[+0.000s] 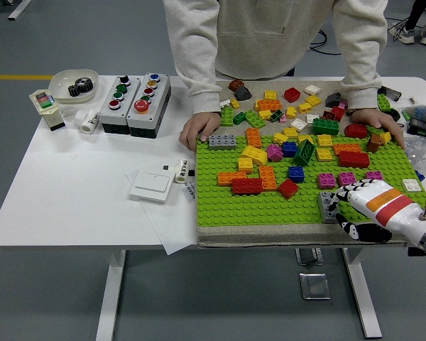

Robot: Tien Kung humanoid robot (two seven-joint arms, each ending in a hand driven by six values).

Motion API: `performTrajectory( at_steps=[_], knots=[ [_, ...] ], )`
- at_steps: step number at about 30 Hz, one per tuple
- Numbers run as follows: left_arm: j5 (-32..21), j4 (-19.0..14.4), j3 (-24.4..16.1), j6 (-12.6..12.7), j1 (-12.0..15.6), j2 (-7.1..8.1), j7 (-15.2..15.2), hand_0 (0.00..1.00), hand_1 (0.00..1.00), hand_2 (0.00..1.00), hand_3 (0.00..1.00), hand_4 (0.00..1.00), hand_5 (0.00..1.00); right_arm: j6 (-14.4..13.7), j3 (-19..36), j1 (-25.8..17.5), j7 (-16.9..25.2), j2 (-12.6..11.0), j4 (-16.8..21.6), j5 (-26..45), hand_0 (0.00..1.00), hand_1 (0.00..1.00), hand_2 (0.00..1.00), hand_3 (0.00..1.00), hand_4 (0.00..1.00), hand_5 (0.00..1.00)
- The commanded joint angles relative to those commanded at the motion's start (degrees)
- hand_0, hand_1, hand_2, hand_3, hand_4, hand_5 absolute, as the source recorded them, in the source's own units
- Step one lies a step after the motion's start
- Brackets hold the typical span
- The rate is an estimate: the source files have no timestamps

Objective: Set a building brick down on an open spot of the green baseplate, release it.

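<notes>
Head view shows the right robot hand [356, 202] with loose fingers beside the grey brick [329, 205], letting it rest on the green baseplate [270, 207].

A white table [71, 192] on white legs stands on a grey floor [50, 298] (a yellow line [21, 77] crosses it).

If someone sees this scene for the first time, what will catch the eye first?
First the green baseplate at centre right, crowded with bright bricks toward its far side. Next the robot's white right hand at the plate's near right corner, fingers over a grey brick. Then the person at the far side, pressing both hands, one and the other, on the plate's far corners.
</notes>
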Motion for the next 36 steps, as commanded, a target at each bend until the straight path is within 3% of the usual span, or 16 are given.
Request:
performTrajectory(
  at_steps=[36],
  knots=[
    [-0.1,-0.1,0.1,0.0,-0.3,-0.04,0.1,0.605,0.679,0.641,0.546,0.558,0.598,-0.1,-2.1,1.6,0.1,1.3,-2.4,-2.1,0.697,0.641,0.700,0.615,0.424,0.326]
  ],
)
